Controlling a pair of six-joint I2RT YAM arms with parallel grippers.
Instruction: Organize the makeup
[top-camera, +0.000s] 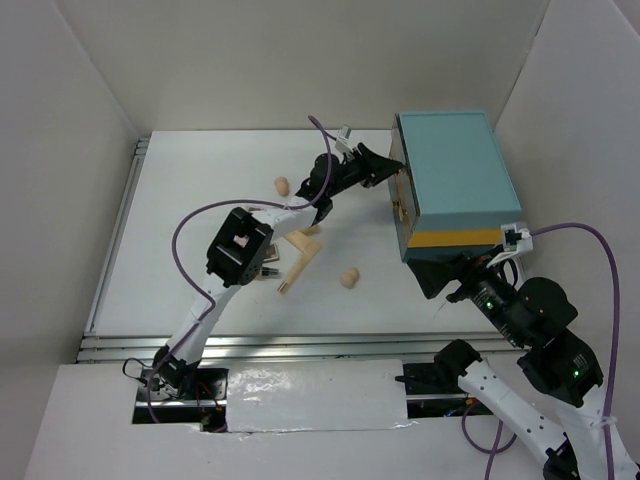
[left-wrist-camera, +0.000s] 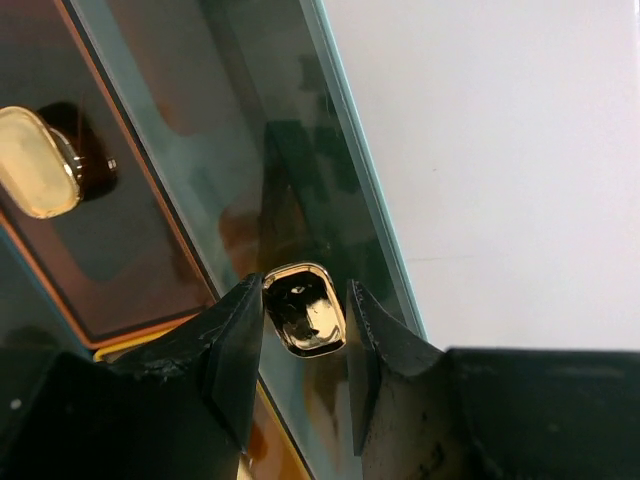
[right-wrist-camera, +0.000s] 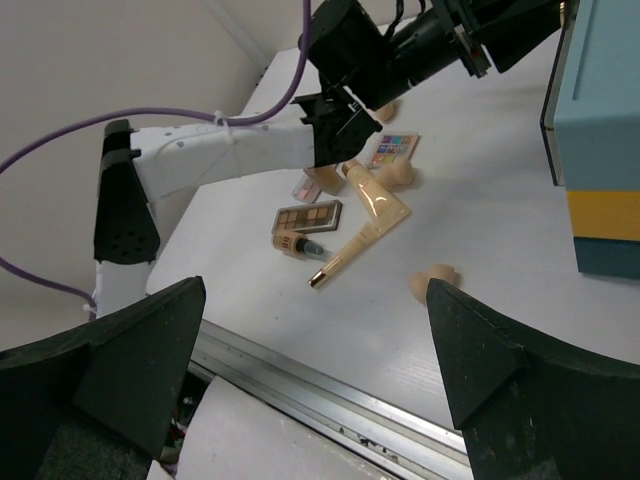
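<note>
— Peach sponges (right-wrist-camera: 437, 282) lie well apart on the white tabletop (top-camera: 200, 200). Among them we see two beige-gold tubes (right-wrist-camera: 375, 200) meeting end to end at an angle, a brown-toned palette (right-wrist-camera: 308, 213), a brighter palette (right-wrist-camera: 395, 148) and a small bottle (right-wrist-camera: 295, 243) on its side just beside the brown one.

— So the makeup we can see sits out in the open, left of the teal case (top-camera: 455, 175)?

— Yes, near the middle of the tabletop, apart from the case. The left arm (top-camera: 230, 255) reaches across it toward the case's side.

— That arm is in our way from above: the top view loses the palettes and the bottle largely under it. Only the right wrist view shows them plainly.

— And only the left wrist view shows us the grip. The left fingers (left-wrist-camera: 235, 350) are clamped on a gold knob (left-wrist-camera: 305, 310) on the case's glassy side, one finger against each edge. A second gold knob (left-wrist-camera: 35, 160) sits farther along the same side.

— The right fingers (right-wrist-camera: 130, 350)?

— Spread wide with nothing between them, hanging above the tabletop near the case's near end, where a yellow band (right-wrist-camera: 603, 215) crosses it.
</note>
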